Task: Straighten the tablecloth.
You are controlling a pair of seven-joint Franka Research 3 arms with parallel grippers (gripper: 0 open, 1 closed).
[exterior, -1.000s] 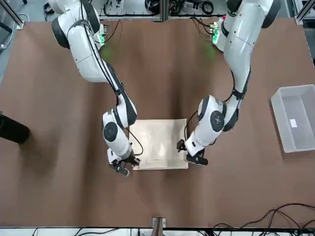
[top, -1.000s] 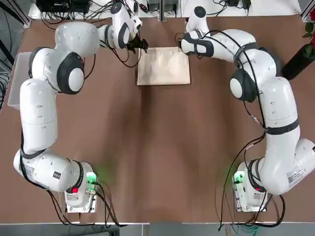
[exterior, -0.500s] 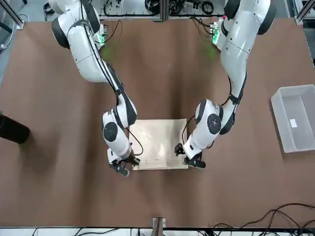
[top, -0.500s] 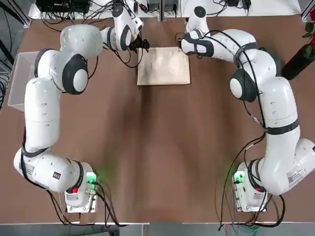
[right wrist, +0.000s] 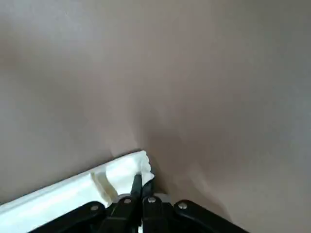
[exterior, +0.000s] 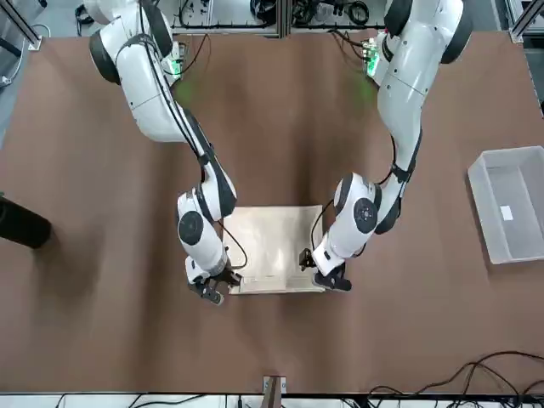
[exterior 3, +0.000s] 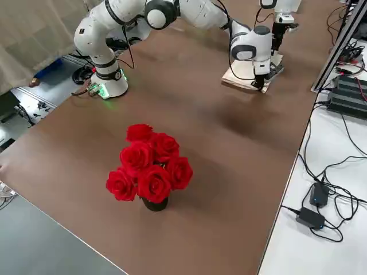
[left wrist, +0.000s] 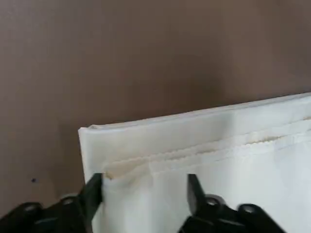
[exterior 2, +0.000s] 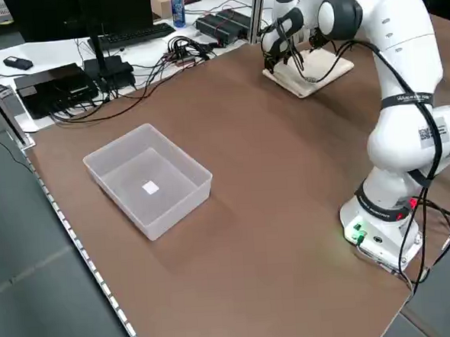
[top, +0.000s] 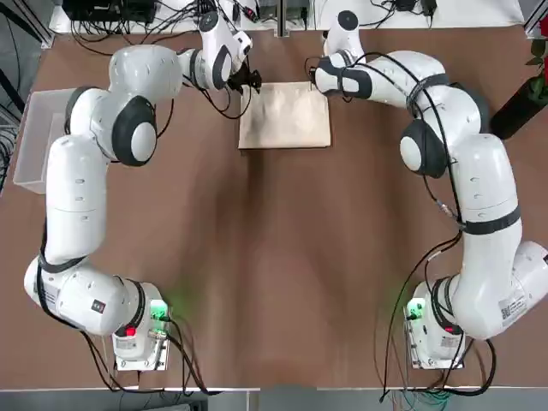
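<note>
The tablecloth [top: 284, 116] lies folded into a cream rectangle at the far middle of the brown table [top: 274, 257], its layered edges showing in the left wrist view [left wrist: 204, 141]. My left gripper [left wrist: 144, 187] is down at the cloth's far left corner [top: 251, 81], open, with its two fingers straddling the layered edge. At the far right corner my right gripper [right wrist: 141, 182] is shut on a bunched bit of the tablecloth [right wrist: 121, 170]. From across the table both grippers sit at the cloth's near corners, left gripper [exterior: 309, 260] and right gripper [exterior: 226, 279].
A clear plastic bin [top: 30, 137] stands at the table's left edge. A dark vase of red roses [exterior 3: 150, 166] stands at the far right. Cables and equipment lie beyond the far edge [top: 128, 13].
My left gripper has slid in over the cloth's far left corner and its fingers have come closer together. The right gripper has stayed shut on its corner.
</note>
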